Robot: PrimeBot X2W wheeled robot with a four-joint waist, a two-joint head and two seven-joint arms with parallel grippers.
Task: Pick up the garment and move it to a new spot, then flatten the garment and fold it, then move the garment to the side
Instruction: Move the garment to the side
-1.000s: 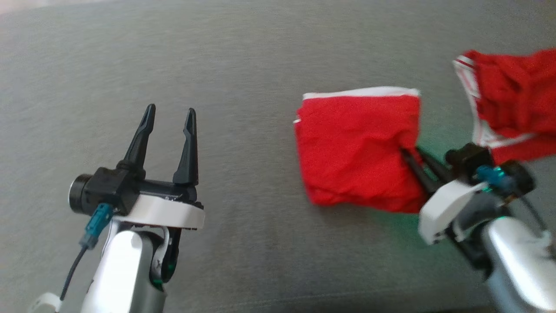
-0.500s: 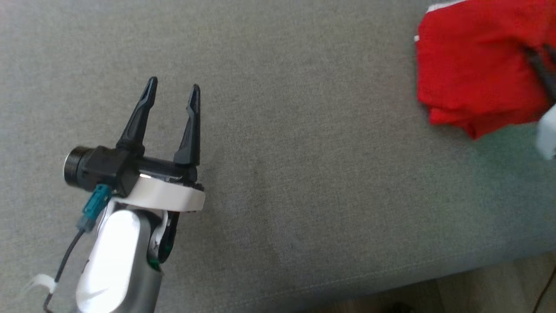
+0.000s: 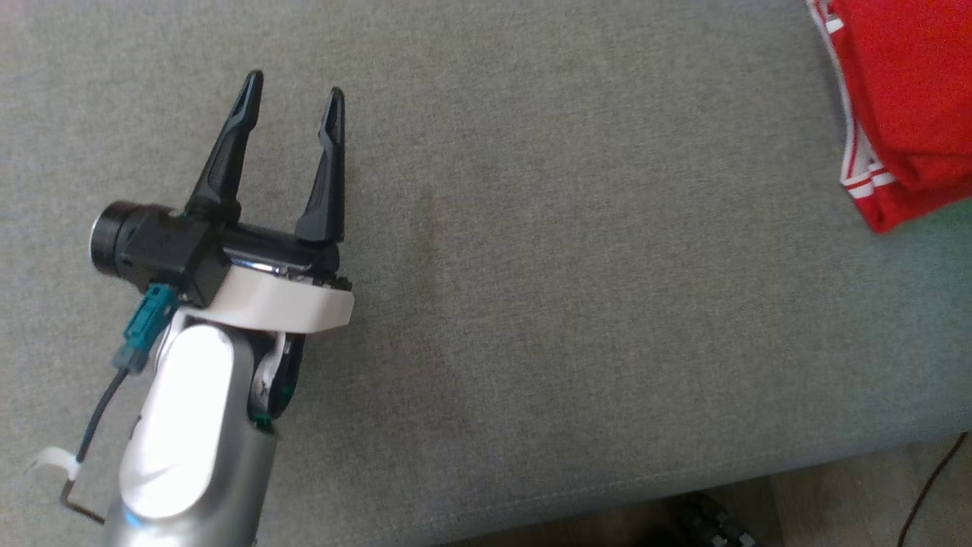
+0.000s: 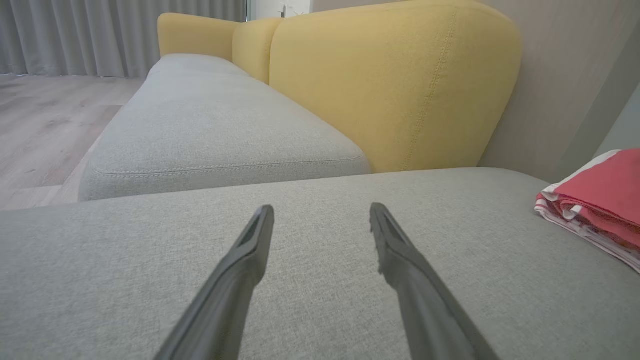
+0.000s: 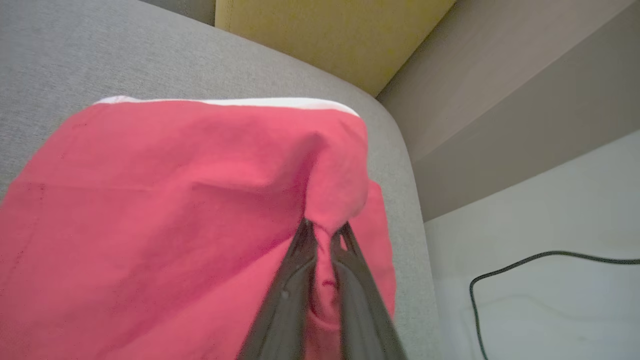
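Two sets of jaws: left gripper wide apart, empty; right gripper clamps garment.

Left claw, fingers wide apart, over grey cushion; red folded cloth at right.

The garment is red with a white edge band. The sofa seat is plain grey, and its backrest is mustard yellow. The left tool is black, with a white collar and a teal plug.
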